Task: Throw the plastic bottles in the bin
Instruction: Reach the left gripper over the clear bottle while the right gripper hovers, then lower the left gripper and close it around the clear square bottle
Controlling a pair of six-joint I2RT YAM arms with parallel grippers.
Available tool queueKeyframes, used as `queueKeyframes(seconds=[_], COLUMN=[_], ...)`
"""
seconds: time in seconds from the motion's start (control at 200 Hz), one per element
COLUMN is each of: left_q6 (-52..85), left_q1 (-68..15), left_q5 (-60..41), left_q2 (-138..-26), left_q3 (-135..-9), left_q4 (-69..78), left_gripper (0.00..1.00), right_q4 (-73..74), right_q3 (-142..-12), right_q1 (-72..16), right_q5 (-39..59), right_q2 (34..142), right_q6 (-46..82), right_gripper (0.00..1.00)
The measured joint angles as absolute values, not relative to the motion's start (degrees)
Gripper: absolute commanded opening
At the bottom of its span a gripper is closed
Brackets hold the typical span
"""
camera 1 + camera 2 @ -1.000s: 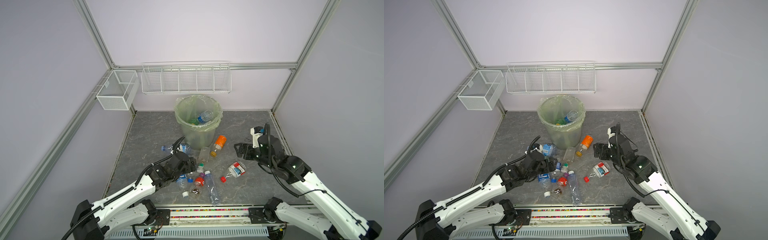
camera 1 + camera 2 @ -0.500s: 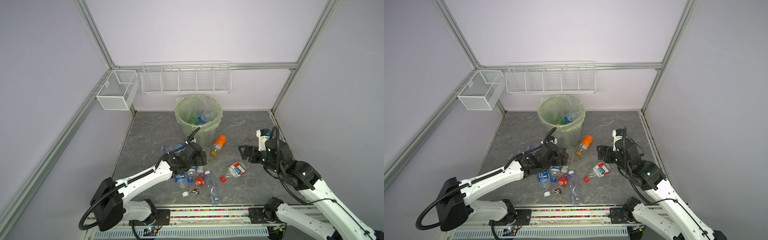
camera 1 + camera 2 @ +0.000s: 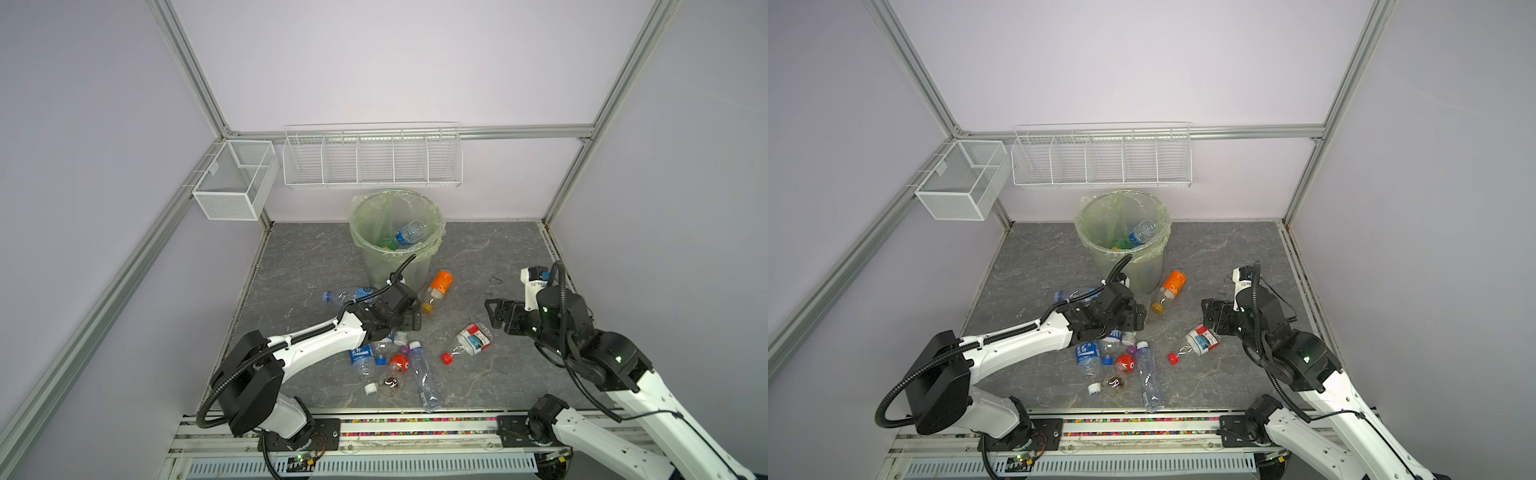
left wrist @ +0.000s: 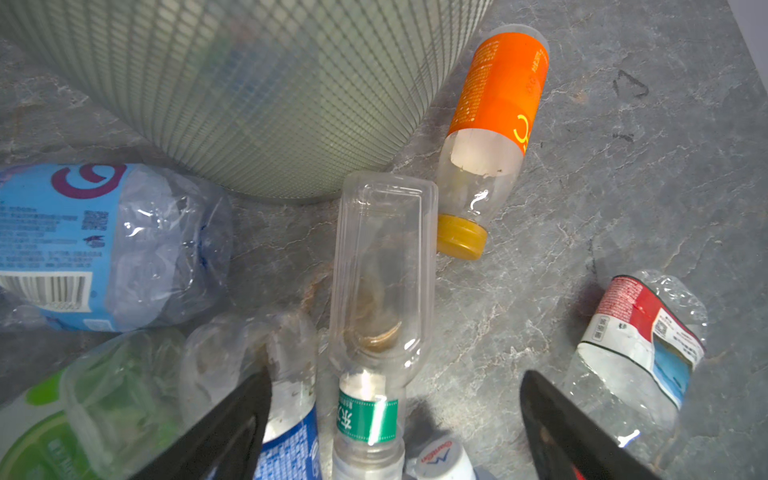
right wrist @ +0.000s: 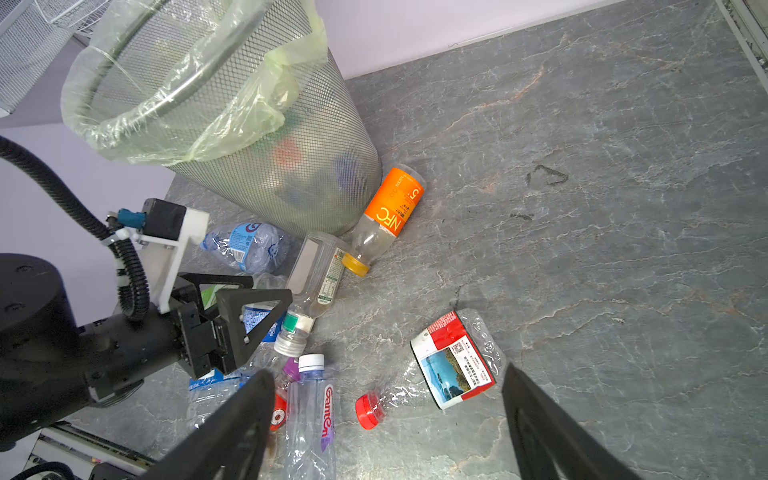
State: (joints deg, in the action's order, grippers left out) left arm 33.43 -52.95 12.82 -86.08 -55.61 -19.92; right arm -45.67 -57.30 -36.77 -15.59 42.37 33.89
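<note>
The mesh bin (image 3: 376, 266) (image 3: 1144, 272) with a pale green bag holds a blue-label bottle (image 3: 409, 232). My left gripper (image 3: 411, 322) (image 4: 395, 376) is open, straddling the neck of a clear square bottle (image 4: 382, 270) (image 5: 316, 270) lying before the bin (image 4: 249, 83). Beside it lie an orange-label bottle (image 3: 436, 286) (image 4: 494, 104) and a crushed blue-label bottle (image 3: 345, 295) (image 4: 83, 245). My right gripper (image 3: 492, 311) (image 5: 385, 372) is open above a crushed red-label bottle (image 3: 471, 338) (image 5: 453, 361). Several more bottles (image 3: 390, 365) lie under the left arm.
A white wire mesh box (image 3: 232, 183) hangs on the left frame, and a long wire rack (image 3: 372, 158) on the back frame above the bin. A small dark loop (image 3: 494, 278) lies on the grey floor. The arms' base rail (image 3: 415, 419) runs along the front edge.
The left gripper has swung right, from beside the crushed blue-label bottle to over the clear square bottle. The right gripper has drawn back slightly towards the front right. Both stayed open.
</note>
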Motion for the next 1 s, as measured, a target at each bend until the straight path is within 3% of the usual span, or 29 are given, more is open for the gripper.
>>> queueKeyframes(seconds=[1.0], left_q6=[29.2], left_q1=[-52.9], left_q5=[14.1], left_q2=[-100.4], left_q3=[-61.6], left_q4=[-15.1], left_gripper=[0.86], right_q4=[-48.9], right_q3=[-56.3], right_q1=[-36.7], right_q5=[-17.3], right_q2=[38.7], right_q6=[34.1], right_gripper=[0.88])
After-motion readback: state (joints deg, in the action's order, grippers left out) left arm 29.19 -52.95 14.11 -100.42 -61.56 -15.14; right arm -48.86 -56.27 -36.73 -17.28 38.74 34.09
